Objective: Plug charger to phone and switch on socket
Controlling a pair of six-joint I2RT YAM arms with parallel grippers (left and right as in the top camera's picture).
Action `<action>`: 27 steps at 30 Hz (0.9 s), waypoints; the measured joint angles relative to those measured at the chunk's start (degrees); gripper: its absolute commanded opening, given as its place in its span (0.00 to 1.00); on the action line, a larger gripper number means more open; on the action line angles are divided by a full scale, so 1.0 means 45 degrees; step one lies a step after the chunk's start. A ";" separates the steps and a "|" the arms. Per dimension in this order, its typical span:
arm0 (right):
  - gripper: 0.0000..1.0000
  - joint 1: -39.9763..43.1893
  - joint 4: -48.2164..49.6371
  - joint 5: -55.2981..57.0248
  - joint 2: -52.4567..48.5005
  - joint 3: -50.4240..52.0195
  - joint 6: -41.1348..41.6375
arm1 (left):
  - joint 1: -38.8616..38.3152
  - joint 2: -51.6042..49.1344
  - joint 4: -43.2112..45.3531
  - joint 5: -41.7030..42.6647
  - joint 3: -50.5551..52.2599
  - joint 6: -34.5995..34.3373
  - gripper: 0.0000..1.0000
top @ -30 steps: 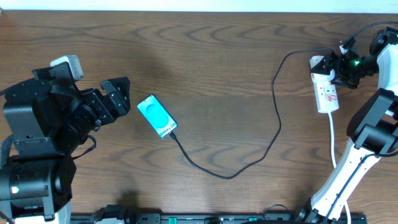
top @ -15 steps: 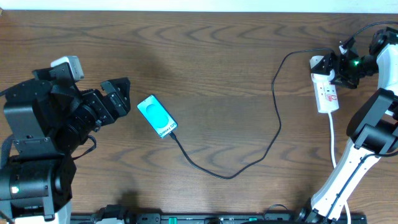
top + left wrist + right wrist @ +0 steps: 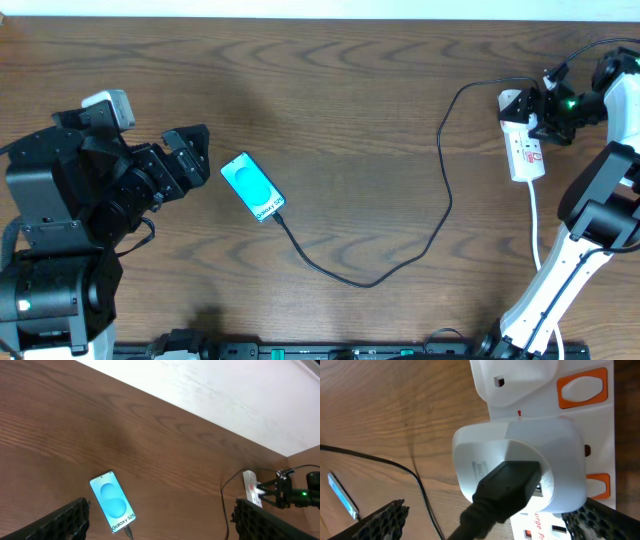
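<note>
The phone (image 3: 252, 187) lies face up on the left half of the table, its turquoise screen lit (image 3: 112, 508). The charger (image 3: 372, 283), a thin black cable, meets the phone's lower end (image 3: 128, 533) and loops right to a white adapter (image 3: 520, 460) seated in the socket (image 3: 527, 150). A black plug (image 3: 507, 487) sits in that adapter. My left gripper (image 3: 203, 155) is open, just left of the phone and apart from it. Over the socket's far end my right gripper (image 3: 490, 525) stands open, one finger on each side of the adapter.
Orange rocker switches (image 3: 582, 385) show on the socket beside the adapter. The socket's white cord (image 3: 535, 225) runs toward the front edge along the right arm's base. A white wall (image 3: 225, 395) borders the table's far edge.
</note>
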State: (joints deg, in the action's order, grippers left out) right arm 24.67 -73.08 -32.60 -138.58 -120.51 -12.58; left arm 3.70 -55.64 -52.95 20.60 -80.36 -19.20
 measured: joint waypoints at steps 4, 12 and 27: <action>0.99 0.0000 0.0063 0.0000 0.0024 0.0058 0.0005 | 0.0000 0.0000 0.0000 0.0000 0.0000 0.0000 0.92; 0.99 0.0000 0.0117 0.0005 0.0029 0.0068 0.0034 | 0.0000 0.0000 -0.0005 0.0000 0.0000 0.0000 0.92; 0.99 0.0063 -0.0019 0.0554 -0.0092 -0.0447 0.0306 | 0.0000 0.0000 -0.0005 0.0000 0.0000 0.0000 0.92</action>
State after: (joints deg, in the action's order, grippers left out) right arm 24.95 -73.17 -30.11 -139.00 -122.52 -11.20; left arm 3.70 -55.64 -52.97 20.60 -80.36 -19.20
